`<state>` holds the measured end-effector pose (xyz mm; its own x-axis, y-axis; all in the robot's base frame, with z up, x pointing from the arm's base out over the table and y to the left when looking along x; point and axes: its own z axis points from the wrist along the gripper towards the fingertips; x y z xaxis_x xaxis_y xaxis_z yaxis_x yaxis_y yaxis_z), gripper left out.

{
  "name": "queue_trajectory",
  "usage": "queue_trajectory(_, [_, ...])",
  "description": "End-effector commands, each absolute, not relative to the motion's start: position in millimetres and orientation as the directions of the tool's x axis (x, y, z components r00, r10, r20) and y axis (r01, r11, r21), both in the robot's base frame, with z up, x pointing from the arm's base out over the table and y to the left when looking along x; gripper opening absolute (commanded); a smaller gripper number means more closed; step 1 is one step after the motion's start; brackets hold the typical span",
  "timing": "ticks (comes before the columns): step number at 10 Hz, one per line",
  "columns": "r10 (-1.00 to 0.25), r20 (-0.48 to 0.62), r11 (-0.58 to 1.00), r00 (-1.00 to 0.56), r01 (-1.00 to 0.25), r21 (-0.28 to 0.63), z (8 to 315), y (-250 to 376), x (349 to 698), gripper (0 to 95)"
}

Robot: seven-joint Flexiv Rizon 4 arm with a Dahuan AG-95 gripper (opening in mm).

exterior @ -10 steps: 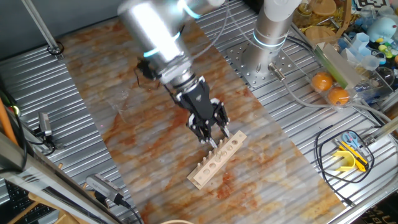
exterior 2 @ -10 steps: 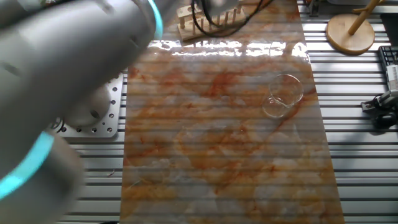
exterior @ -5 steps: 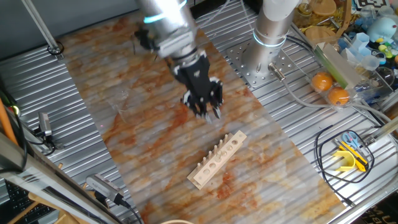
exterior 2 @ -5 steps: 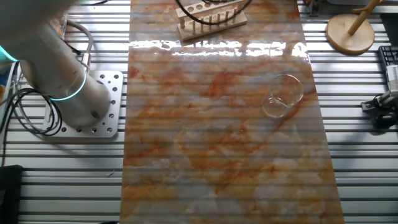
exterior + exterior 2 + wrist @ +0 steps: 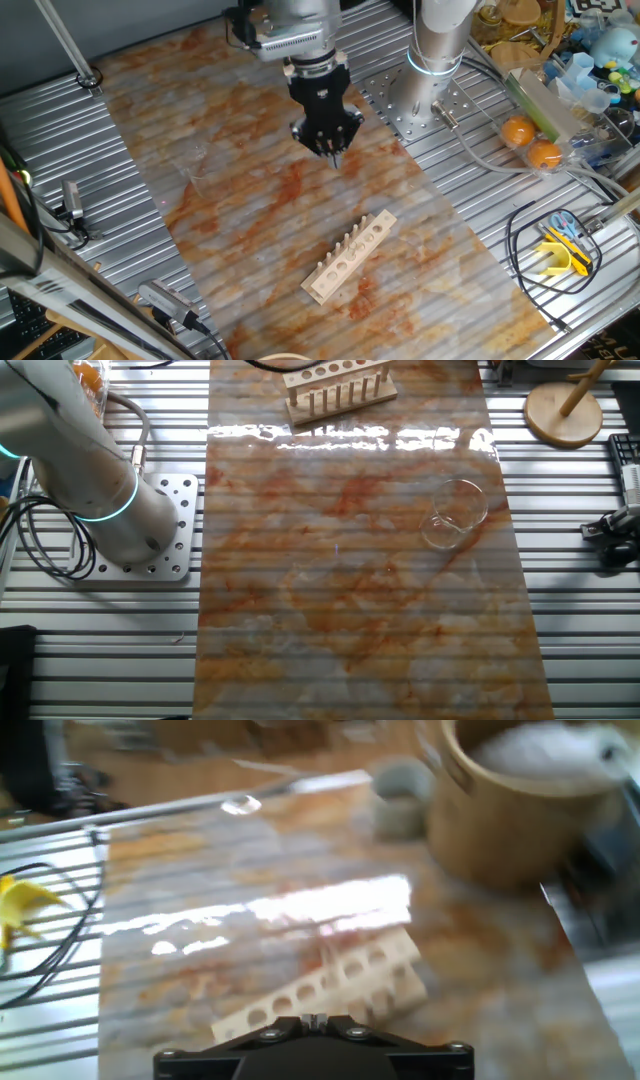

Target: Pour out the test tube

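Above the marbled mat (image 5: 230,190), the gripper (image 5: 331,152) hangs with fingers drawn close; nothing is between them, rack (image 5: 349,256) well apart.

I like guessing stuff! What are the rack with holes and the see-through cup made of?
The rack looks like pale, unpainted wood: a matte, light tan bar with round holes and pegs. The cup looks like clear glass, since the mat's orange pattern shows through and its rim glints, though clear plastic is possible.
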<state>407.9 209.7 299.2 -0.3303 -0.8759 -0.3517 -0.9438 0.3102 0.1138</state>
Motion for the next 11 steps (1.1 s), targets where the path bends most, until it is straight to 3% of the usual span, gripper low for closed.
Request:
queue_trajectory(1, [-0.692, -0.162, 0.702, -0.704, -0.708, 0.077, 294.4, 162.5, 413.8, 0.0])
queue_trajectory(5, [-0.523, -0.049, 0.852, -0.851, -0.522, -0.037, 292.1, 154.9, 414.4, 0.0])
queue_trajectory(8, [-0.293, -0.03, 0.956, -0.955, -0.293, -0.024, 292.1, 154.9, 414.4, 0.0])
queue_trajectory(11, [-0.257, -0.018, 0.966, -0.966, -0.256, -0.035, 291.9, 149.6, 417.8, 0.0])
